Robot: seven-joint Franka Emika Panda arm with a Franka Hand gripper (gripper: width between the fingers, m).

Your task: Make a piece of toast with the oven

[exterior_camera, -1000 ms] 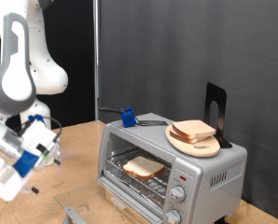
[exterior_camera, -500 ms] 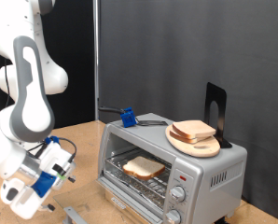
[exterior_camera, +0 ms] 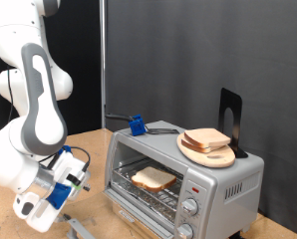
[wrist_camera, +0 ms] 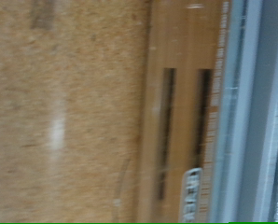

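The silver oven [exterior_camera: 226, 185] stands on the wooden table at the exterior view's right, its door [exterior_camera: 84, 229] hanging open at the bottom. One piece of toast [exterior_camera: 152, 179] lies on the wire rack inside. Two more slices rest on a round wooden board [exterior_camera: 212, 156] on top of the oven. My gripper [exterior_camera: 77, 185] is low, to the exterior view's left of the oven opening and just above the open door, with nothing visible in it. The wrist view is blurred and shows table wood [wrist_camera: 64, 93] and a silver strip [wrist_camera: 246, 112], probably the door's edge; no fingers show there.
A utensil with a blue block on its handle sits on the oven's back corner. A black stand [exterior_camera: 229, 115] rises behind the board. Two knobs [exterior_camera: 191, 207] are on the oven's front right. A dark curtain closes off the back.
The arm has swung from the exterior view's far left down and rightwards, bringing the gripper close to the open oven door. All three slices have stayed put.
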